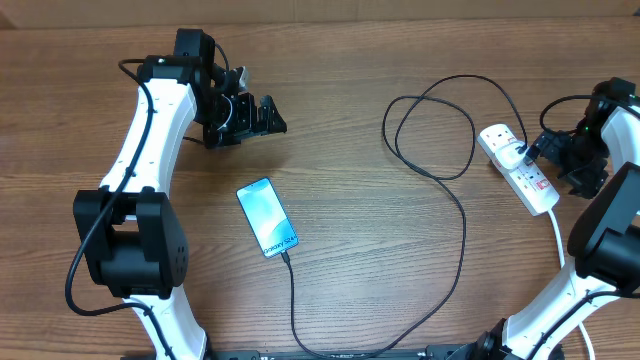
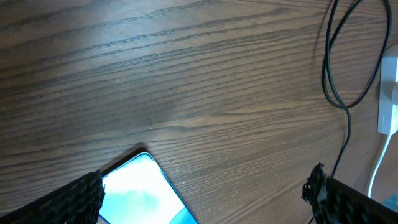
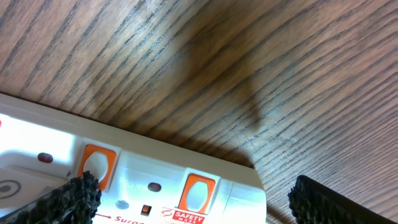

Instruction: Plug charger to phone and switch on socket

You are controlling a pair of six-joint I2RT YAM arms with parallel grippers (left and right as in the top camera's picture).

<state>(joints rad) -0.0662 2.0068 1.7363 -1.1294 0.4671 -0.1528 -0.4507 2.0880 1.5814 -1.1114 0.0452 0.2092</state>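
Note:
The phone point(image 1: 267, 216) lies face up in the middle of the table, screen lit light blue; its top corner shows in the left wrist view point(image 2: 138, 193). The charger cable point(image 1: 462, 230) runs from the phone's lower end, loops across the table and reaches its white plug point(image 1: 517, 152) in the socket point(image 1: 510, 170), a white power strip at the right. My left gripper point(image 1: 268, 116) is open and empty, above and behind the phone. My right gripper point(image 1: 548, 148) is open, right beside the socket; in the right wrist view its fingers point(image 3: 193, 199) straddle the strip's orange-red switches point(image 3: 194, 191).
The socket's thick white cord point(image 1: 556, 230) runs toward the front edge past my right arm. A cable loop point(image 2: 339, 62) and a white strip edge point(image 2: 388, 93) show at the right of the left wrist view. Bare wood lies between phone and socket.

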